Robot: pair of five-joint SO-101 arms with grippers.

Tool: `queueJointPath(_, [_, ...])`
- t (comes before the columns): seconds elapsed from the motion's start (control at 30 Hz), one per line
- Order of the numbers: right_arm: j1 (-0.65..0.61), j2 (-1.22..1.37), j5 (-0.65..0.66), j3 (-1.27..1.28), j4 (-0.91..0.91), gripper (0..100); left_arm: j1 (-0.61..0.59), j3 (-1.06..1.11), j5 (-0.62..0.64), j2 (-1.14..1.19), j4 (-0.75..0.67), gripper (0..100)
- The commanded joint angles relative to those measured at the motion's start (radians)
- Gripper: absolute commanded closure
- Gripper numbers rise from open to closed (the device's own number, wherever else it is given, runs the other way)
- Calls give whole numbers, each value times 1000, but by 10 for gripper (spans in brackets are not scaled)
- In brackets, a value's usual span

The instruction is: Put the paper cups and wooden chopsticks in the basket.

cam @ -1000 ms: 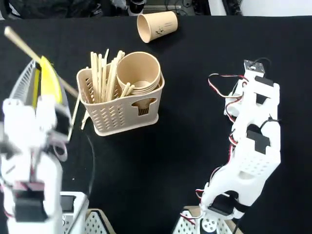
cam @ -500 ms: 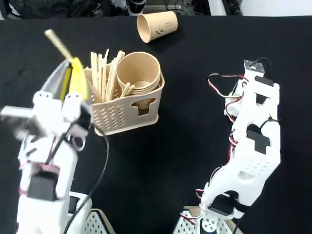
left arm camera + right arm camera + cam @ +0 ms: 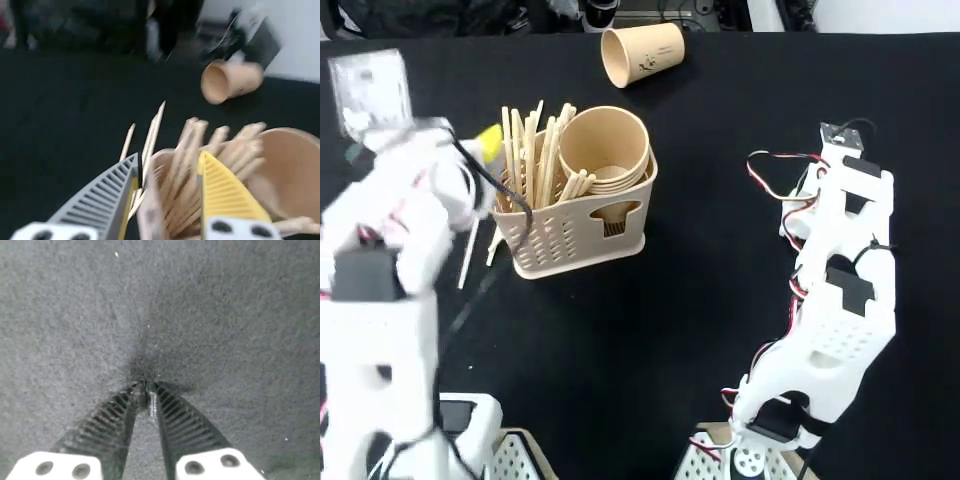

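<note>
Basket, one loose cup beyond

Got the basket left of centre on the table, chopsticks standing in its left half, stacked paper cups in the right. Behind it, another cup on its side; loose chopsticks just left of the basket.

Cloth: black, matt, felt-like nap, a few lint specks. Basket: beige perforated plastic, matt. Cups: tan paper, smooth, matt. Chopsticks: pale bare wood, unvarnished. Arms: white plastic, smooth, faint sheen. Left gripper: ribbed plastic, grey and yellow. Right gripper: ribbed dark plastic.
</note>
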Motion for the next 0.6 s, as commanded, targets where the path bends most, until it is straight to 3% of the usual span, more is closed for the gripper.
queueJointPath(0.0, [0,-22,8,2,-5,986,-102,-246,8,219,169,804])
queueJointPath(0.23, [0,-22,8,2,-5,986,-213,-418,6,664,207,804])
queueJointPath(0.37, [0,-22,8,2,-5,986,-206,-510,-5,910,198,804])
queueJointPath(0.57, [0,-22,8,2,-5,986,-140,-664,-149,1180,210,804])
